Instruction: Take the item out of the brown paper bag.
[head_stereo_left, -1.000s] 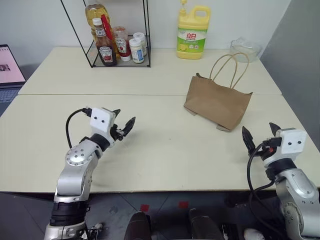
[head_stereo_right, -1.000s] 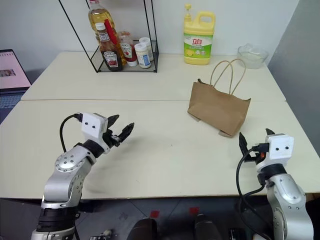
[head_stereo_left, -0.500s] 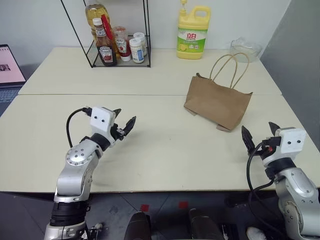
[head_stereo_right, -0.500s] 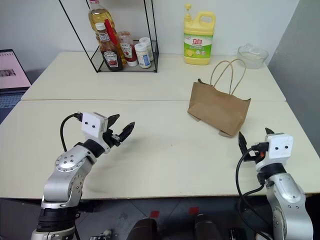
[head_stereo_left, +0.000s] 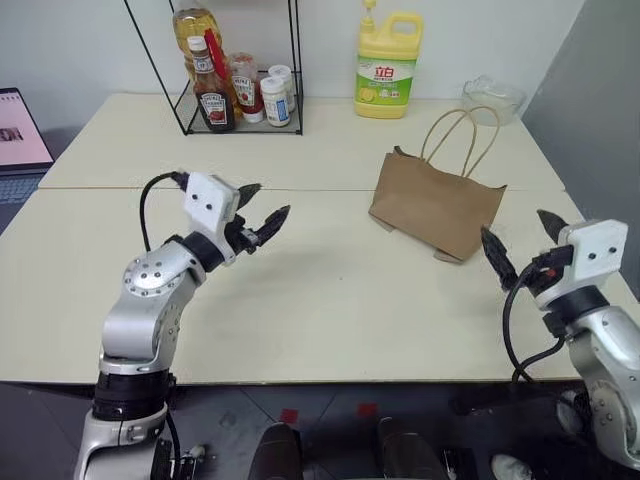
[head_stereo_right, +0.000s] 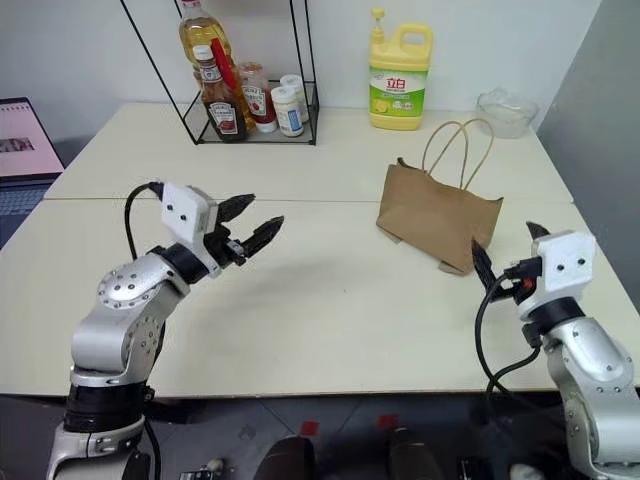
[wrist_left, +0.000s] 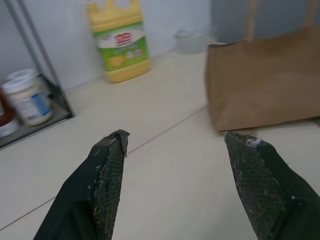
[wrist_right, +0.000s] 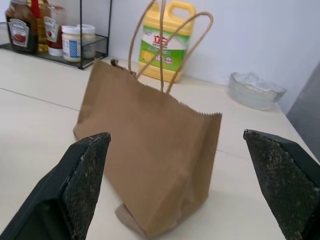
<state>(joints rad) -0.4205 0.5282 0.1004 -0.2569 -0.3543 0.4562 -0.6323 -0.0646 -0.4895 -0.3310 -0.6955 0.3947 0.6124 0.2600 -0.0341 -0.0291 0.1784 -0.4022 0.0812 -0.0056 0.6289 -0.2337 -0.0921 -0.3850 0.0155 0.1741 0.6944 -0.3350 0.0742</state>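
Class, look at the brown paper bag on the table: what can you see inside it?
Nothing inside shows. The brown paper bag stands on the table with its two loop handles up, and its paper walls hide whatever it holds. Its mouth faces away from every view.

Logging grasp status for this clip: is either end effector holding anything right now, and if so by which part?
Nothing is held. The left end effector and right end effector both stand open above the table, apart from the brown paper bag.

Light: bright, even, soft, from overhead.
Shadows: faint on the table (head_stereo_left: 330, 300), beneath the brown paper bag (head_stereo_left: 436, 205).
Glare: none.
Blur: left wrist view soft, background hazy.
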